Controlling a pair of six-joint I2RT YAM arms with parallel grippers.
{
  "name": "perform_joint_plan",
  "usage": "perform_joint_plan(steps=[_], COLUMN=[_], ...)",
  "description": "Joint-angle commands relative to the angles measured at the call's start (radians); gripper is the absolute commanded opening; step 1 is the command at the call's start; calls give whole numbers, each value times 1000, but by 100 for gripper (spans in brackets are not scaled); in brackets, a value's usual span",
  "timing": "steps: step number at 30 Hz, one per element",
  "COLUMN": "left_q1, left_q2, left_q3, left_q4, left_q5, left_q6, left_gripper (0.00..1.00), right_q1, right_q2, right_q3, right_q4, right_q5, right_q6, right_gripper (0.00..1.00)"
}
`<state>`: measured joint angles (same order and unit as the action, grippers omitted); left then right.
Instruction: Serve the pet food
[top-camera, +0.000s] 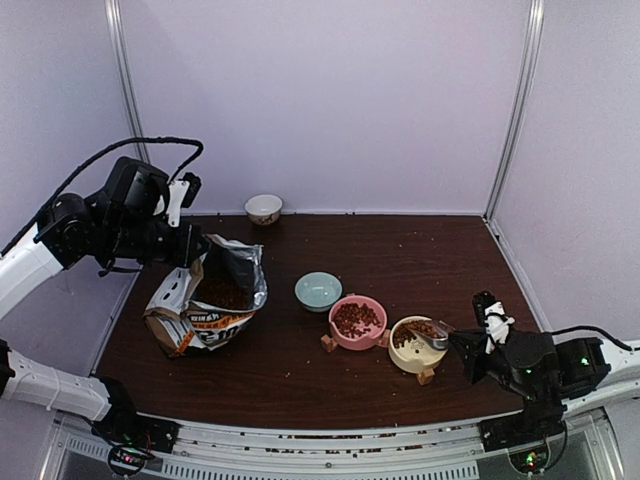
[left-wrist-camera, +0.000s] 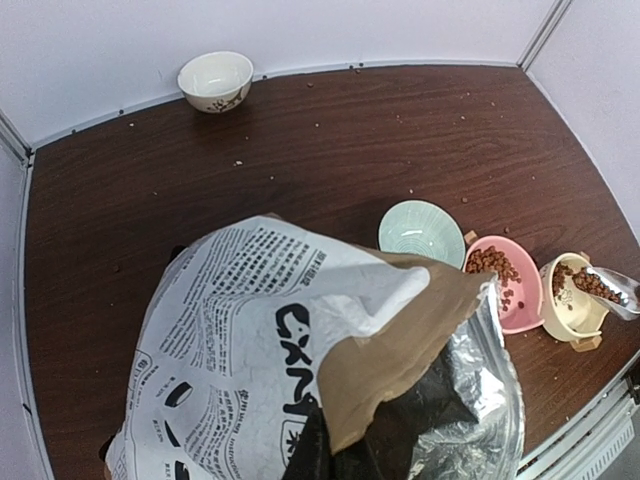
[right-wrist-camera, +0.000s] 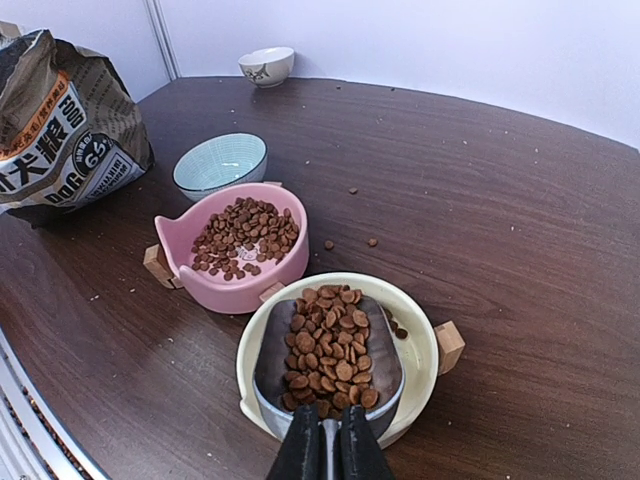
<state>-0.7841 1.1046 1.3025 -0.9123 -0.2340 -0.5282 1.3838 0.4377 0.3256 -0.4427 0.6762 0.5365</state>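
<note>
The pet food (right-wrist-camera: 330, 345) lies heaped in a silver metal scoop (right-wrist-camera: 272, 365) held over the cream-yellow bowl (right-wrist-camera: 425, 350). A few pellets lie in that bowl. More kibble (right-wrist-camera: 245, 232) fills the pink bowl (right-wrist-camera: 250, 290) to its left. My right gripper (right-wrist-camera: 328, 452) is shut on the scoop's handle, seen in the top view (top-camera: 457, 343) at the near right. The printed paper bag (top-camera: 205, 300) stands open at the left with kibble inside. My left gripper (top-camera: 193, 248) is shut on the bag's top rim (left-wrist-camera: 400, 340); its fingers (left-wrist-camera: 312, 450) are mostly hidden by the bag.
An empty teal bowl (top-camera: 318, 290) sits behind the pink bowl. A small white bowl (top-camera: 263, 208) stands at the back wall. Loose pellets (right-wrist-camera: 350, 240) are scattered on the dark wood table. White walls enclose the back and sides.
</note>
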Motion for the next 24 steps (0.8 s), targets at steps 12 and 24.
perform_joint_plan(steps=[12,24], left_q1=[14,14], left_q2=[8,4], left_q3=[5,-16], left_q4=[81,103], left_q5=[58,142], left_q6=[86,168], left_gripper=[0,0], right_q1=[19,19], right_q2=[99,235], right_q3=[155,323], right_q4=[-205,-462], right_q5=[-16,-58], right_q6=[151,279], right_gripper=[0,0])
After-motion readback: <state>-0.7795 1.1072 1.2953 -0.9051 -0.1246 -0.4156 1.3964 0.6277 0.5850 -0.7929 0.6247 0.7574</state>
